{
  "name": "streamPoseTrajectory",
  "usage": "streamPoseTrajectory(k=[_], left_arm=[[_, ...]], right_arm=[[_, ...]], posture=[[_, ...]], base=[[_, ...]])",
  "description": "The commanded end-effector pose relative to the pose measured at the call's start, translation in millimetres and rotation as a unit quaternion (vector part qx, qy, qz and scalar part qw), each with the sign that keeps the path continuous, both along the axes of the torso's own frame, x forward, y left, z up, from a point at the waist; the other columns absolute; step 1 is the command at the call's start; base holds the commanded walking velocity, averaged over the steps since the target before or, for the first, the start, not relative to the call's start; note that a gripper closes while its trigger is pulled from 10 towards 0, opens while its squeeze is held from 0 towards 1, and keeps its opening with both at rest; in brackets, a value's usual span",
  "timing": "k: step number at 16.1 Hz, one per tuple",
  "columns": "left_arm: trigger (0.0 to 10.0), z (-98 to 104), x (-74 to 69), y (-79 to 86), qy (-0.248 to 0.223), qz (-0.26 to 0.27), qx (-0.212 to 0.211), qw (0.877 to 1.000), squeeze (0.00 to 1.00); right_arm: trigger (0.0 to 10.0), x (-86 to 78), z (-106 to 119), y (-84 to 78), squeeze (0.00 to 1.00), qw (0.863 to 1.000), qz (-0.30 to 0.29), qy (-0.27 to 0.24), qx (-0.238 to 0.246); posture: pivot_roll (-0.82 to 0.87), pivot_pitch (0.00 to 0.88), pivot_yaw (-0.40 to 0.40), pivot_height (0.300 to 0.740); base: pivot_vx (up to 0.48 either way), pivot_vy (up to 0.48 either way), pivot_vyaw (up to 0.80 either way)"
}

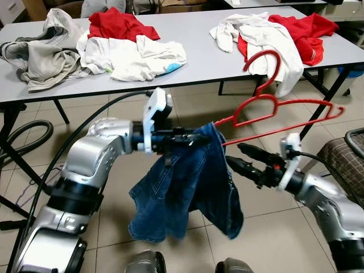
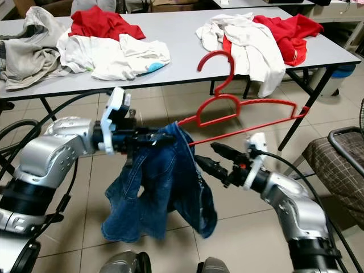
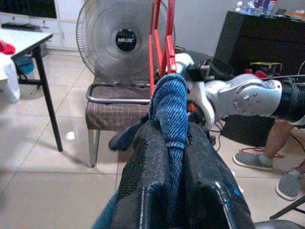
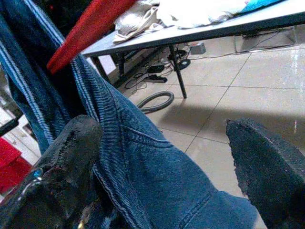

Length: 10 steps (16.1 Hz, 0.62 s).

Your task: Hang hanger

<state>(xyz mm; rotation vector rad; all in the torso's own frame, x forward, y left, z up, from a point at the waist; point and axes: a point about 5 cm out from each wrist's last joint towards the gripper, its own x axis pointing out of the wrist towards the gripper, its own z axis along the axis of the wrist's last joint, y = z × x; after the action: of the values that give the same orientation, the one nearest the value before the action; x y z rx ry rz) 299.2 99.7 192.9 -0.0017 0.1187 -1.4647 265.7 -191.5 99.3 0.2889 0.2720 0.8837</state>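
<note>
Counter: long grey top on black legs, across the far side of the scene; carries loose heaps of white, red and grey clothing.
Floor: pale glossy tiles; black cables and a hose trail under the counter on the robot's left.
Fan: large round grille, seen in the left wrist view behind a checked-seat chair.
Person: legs and grey shoes near a dark cabinet in the left wrist view.
Denim garment: blue, draped over one end of the hanger, hanging slack well above the floor between the two arms.
Hanger: red plastic, held in the air in front of the counter; long axis runs from the left gripper out toward the robot's right, hook uppermost and leaning toward the counter.
Left gripper: clamped on the bunched denim at the hanger's near end; the nearer arm, carrying the load.
Right gripper: fingers spread, just below the hanger's lower bar, one finger against the denim, holding nothing.
Key relation: hanger lies above and beyond the right gripper; no rail in view, so the hanging point looks undecided.
</note>
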Motion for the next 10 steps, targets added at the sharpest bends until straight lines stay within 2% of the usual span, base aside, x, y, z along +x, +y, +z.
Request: streamPoseTrajectory(k=[1, 2, 6, 8, 10], left_arm=[[0.0, 12.4, 1.3, -4.4, -0.025, -0.014, -0.008, 1.000, 0.00], [0.0, 18.6, 2.4, -5.9, -0.030, -0.014, -0.017, 0.999, 0.00], [0.0, 24.8, 6.6, -6.7, -0.039, -0.005, -0.025, 0.999, 0.00], [0.0, 17.0, 11.4, -4.3, -0.044, 0.018, 0.002, 0.999, 0.00], [0.0, 14.5, 14.3, -1.9, -0.044, 0.034, 0.011, 0.998, 0.00]], right_arm=[[10.0, 4.1, -6.8, -1.4, 0.00, 0.999, -0.017, 0.018, -0.032], [10.0, 5.7, -11.7, -1.6, 0.00, 0.998, -0.019, 0.026, -0.056], [10.0, 4.5, -10.5, 2.3, 0.00, 0.999, -0.011, 0.018, -0.041], [10.0, 7.9, 2.1, 0.0, 0.00, 0.999, -0.032, -0.012, -0.003], [10.0, 4.6, 14.1, -5.3, 0.00, 0.998, -0.033, -0.032, 0.037]], posture=[[-0.16, 0.000, 0.051, 0.740], [-0.16, 0.000, 0.055, 0.740], [-0.16, 0.000, 0.055, 0.740], [-0.16, 0.000, 0.055, 0.740], [-0.16, 0.000, 0.055, 0.740]], base=[[0.000, 0.000, 0.00], [0.000, 0.000, 0.00], [0.000, 0.000, 0.00], [0.000, 0.000, 0.00], [0.000, 0.000, 0.00]])
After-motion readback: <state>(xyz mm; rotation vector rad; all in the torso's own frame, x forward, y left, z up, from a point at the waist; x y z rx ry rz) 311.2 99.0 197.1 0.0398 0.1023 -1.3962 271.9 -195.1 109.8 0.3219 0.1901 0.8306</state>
